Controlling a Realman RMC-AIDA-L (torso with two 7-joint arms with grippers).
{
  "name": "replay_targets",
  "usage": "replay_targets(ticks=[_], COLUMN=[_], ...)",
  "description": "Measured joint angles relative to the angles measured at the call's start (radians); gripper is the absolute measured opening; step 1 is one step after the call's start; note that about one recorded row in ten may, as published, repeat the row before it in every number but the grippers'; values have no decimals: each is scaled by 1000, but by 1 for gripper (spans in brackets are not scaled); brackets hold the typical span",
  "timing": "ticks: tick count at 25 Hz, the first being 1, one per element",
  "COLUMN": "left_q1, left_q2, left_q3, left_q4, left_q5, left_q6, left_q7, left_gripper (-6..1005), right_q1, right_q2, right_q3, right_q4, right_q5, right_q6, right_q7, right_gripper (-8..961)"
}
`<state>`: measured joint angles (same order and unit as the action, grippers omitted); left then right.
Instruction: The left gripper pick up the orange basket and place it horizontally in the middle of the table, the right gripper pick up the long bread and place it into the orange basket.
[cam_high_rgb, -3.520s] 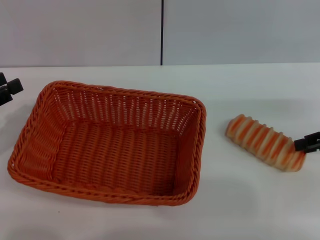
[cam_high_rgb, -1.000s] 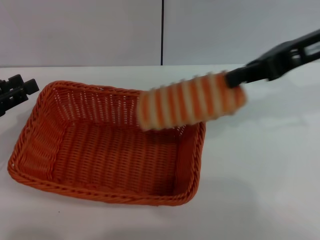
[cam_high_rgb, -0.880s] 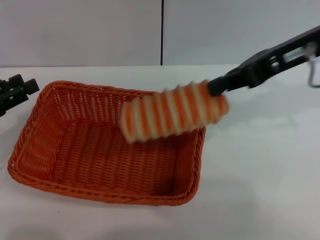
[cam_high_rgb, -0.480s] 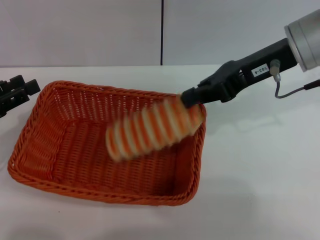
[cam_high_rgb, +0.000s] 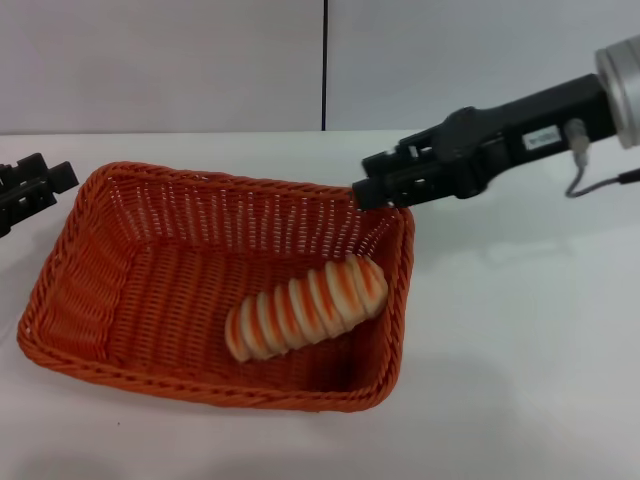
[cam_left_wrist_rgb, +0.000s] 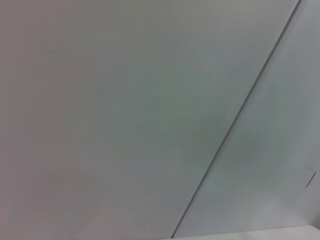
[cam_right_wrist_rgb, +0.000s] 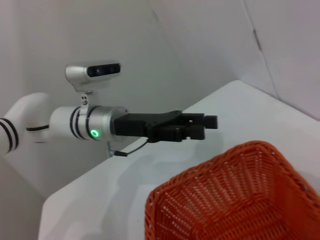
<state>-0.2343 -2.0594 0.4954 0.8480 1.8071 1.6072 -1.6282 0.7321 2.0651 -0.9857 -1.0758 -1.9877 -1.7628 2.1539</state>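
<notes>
The orange basket (cam_high_rgb: 80, 290) sits on the white table (cam_high_rgb: 520, 360), left of centre, long side across my view. The long bread (cam_high_rgb: 305, 308) lies free inside it, slanted across the floor toward the right wall. My right gripper (cam_high_rgb: 368, 192) hovers open over the basket's far right corner, above the bread and apart from it. My left gripper (cam_high_rgb: 40, 185) rests open just off the basket's far left corner, holding nothing. The right wrist view shows that left gripper (cam_right_wrist_rgb: 207, 126) beyond the basket's rim (cam_right_wrist_rgb: 225, 160). The left wrist view holds only wall.
Bare white tabletop stretches to the right of the basket and along the front edge. A grey wall with a dark vertical seam (cam_high_rgb: 324, 65) closes the back. The right arm's body (cam_high_rgb: 540, 125) reaches in from the upper right.
The right gripper carried the bread from the table's right side over the basket and let it drop in. The bread now lies in the basket. The left gripper barely moved.
</notes>
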Motion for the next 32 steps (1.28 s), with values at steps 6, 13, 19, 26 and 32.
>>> replay_targets(ticks=[6,13,19,26,32], left_q1=[5,18,58,101,132], left_q2=[0,1,1,-2,-5], left_q3=[-17,-57,-207,-371,-555], left_q4=[-3,-60,-251,-422,-597], left_q5=[-1,-38,-130,-169,-172], left_q6=[-3,6,22,71,77], left_q7=[31,170,469,763,990], left_gripper=[604,604,604,604,604], right_q1=[-182,-415,-493,-519,-518], right_q2=[11,14,11,11,11], right_q3=[5,109,269,477,581], right_q4=[-204,-158,176,568,785], right_q5=[36,285,514,688,794], right_q6=[31,82,60,43,31], right_q7=[-25,-349,-737,-1233,-1470], right_gripper=[501,535,535,535,535])
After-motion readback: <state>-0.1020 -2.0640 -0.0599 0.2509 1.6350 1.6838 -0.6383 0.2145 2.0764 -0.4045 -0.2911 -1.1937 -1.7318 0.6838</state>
